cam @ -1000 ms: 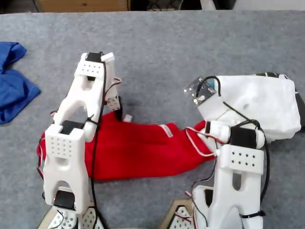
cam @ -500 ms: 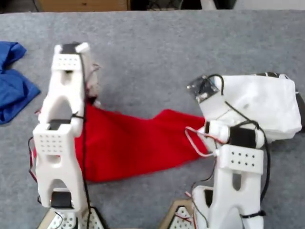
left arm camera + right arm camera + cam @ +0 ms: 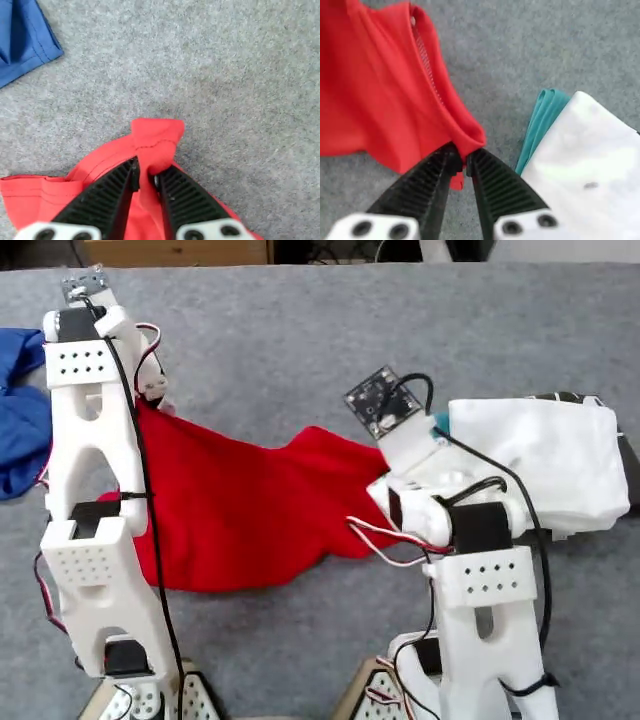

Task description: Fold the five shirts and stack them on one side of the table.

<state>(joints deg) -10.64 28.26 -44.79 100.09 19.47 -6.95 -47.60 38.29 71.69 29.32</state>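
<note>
While in both arms' fingers (image 3: 107,196) (image 3: 499,184), red shirt (image 3: 240,520) outspread

Robot lab bench: grey felt table (image 3: 300,340), two small white arms (image 3: 85,560).

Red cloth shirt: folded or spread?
Spread: the red cloth shirt is stretched out between the left gripper and right gripper, each shut on one end.

My bench (image 3: 330,350) is covered in grey, felt-like cloth and runs across nearly the whole high view. Past its far edge, at the upper left of the frame, I see a brown wooden board (image 3: 175,250). At the top right lies a pale surface (image 3: 560,248), with dark shapes between them.
</note>
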